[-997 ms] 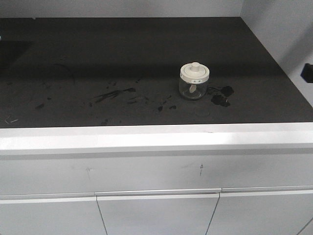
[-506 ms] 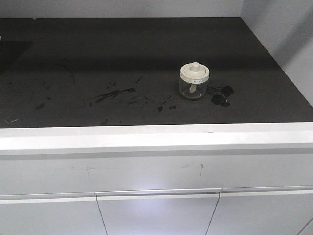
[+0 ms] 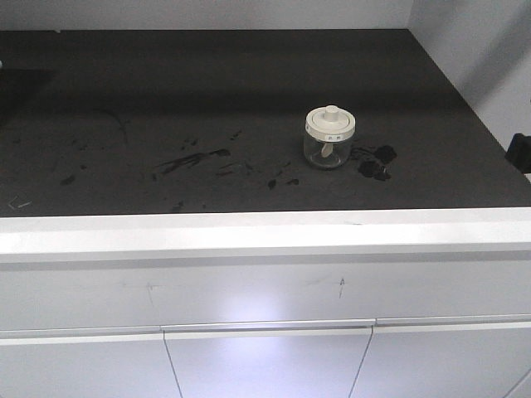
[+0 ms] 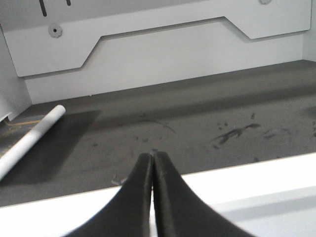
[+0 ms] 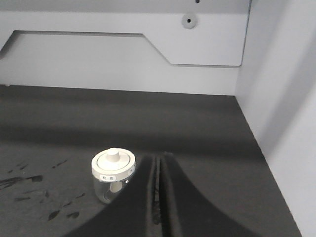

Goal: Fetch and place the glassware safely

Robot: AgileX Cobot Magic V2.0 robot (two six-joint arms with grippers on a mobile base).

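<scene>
The glassware (image 3: 329, 137) is a small clear jar with a cream-white knobbed lid, standing upright on the dark countertop (image 3: 207, 91) right of centre. In the right wrist view the jar (image 5: 112, 175) sits just left of my right gripper (image 5: 159, 158), which is shut with nothing in it and hangs beside the jar without touching it. A dark part of the right arm (image 3: 520, 153) shows at the right edge of the front view. My left gripper (image 4: 153, 154) is shut and empty over the counter's white front edge, far left of the jar.
Dark smears (image 3: 195, 157) mark the counter left of the jar and a dark blotch (image 3: 375, 162) lies to its right. A white wall (image 5: 276, 98) bounds the counter on the right. A white rod (image 4: 34, 136) lies at the far left. Cabinet doors (image 3: 265, 361) are below.
The dark part of the right arm left the front view's right edge, then came back lower down. The jar has not moved.
</scene>
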